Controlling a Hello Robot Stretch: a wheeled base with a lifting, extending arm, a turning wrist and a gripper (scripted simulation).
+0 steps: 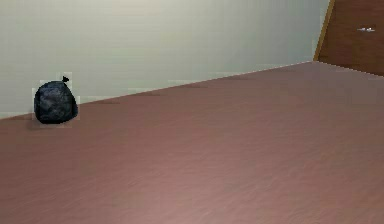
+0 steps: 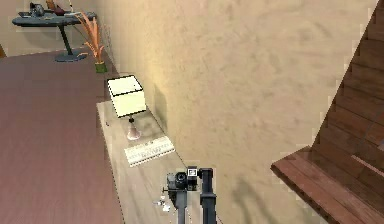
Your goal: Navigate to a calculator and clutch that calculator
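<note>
**Calculator not clearly made out, grasp not yet confirmed**

Calculator (image 2: 150,152): not clearly made out; the flat pale slab with print on it is a folded newspaper. It lies flat on a long pale sideboard (image 2: 135,185) set against the wall, just beside the foot of a table lamp (image 2: 127,97) with a white cube shade. The navigating part of the task looks all but finished, since the robot stands alongside the sideboard with its arm (image 2: 207,205) reaching over the tabletop. The gripper (image 2: 172,197) sits near the newspaper but apart from it, toward the arm side view's bottom edge.

The grasp is what remains unclear. The calculator cannot be clearly made out, so whether it has been lifted cannot be told. How the jaws stand cannot be told, and with the gripper's far end set against the tabletop, it is unclear whether it holds anything.

Ahead lie bare reddish floor, a dark rubbish bag (image 1: 56,102) by the wall and a wooden door (image 1: 355,35).
</note>
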